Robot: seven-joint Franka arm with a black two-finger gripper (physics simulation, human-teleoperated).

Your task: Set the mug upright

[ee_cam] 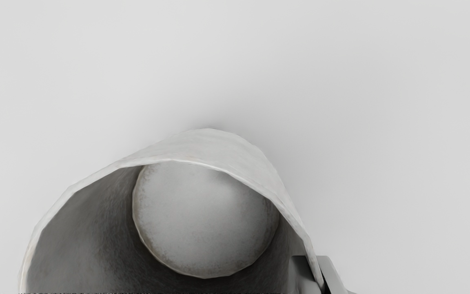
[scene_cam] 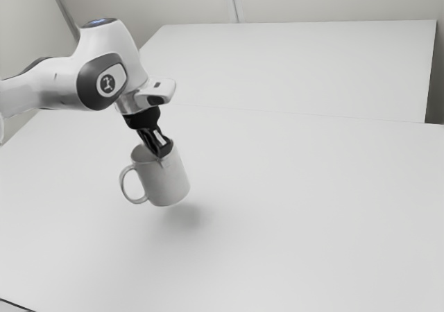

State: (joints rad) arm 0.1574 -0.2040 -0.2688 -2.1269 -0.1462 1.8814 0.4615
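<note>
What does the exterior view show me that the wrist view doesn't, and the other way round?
Exterior view: the white and grey jointed arm, the curved white handle on the exterior view's left side of the white cylindrical mug, and the soft grey shadow below; the mug leans and looks lifted.

Wrist view: the mug's round pale inner bottom and darker inner wall.

Both: the mug's open mouth, the black two-finger tool at its rim, and the plain white table.
</note>
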